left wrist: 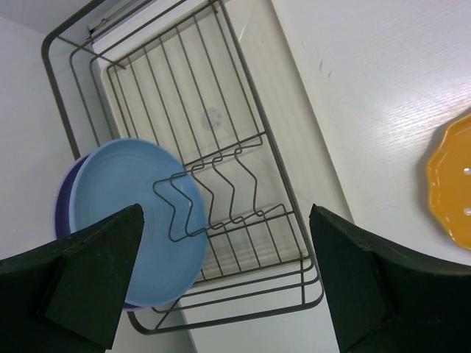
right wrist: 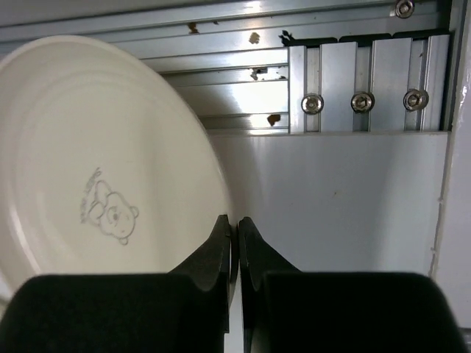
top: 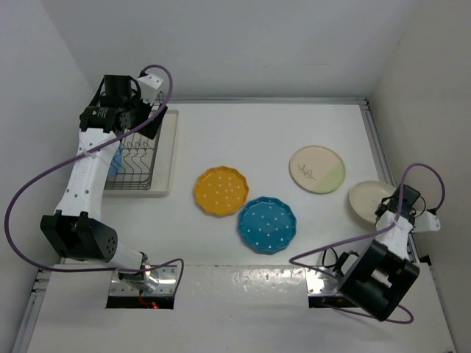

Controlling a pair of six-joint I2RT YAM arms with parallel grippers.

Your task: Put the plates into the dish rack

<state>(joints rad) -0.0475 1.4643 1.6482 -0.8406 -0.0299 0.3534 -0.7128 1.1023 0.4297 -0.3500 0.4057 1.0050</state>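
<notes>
White tabletop [top: 257, 132] between white walls [top: 221, 44]: dish rack [top: 143, 173] at ten o'clock on a cream tray [top: 171, 147], light blue plate [left wrist: 140, 220] upright in its tines, lavender plate [left wrist: 62, 213] just behind. Left gripper [left wrist: 226, 217] hangs over the rack, jaws spread wide, holding nothing. Yellow plate [top: 221, 191] and teal plate [top: 267, 224] lie flat mid-table, sprig plate [top: 317, 168] towards two o'clock. Right gripper [right wrist: 235, 220], at three o'clock, is pinched on the rim of a white bear-marked plate [right wrist: 96, 169]

White-dotted yellow plate [top: 221, 191], teal plate [top: 267, 224]
</notes>
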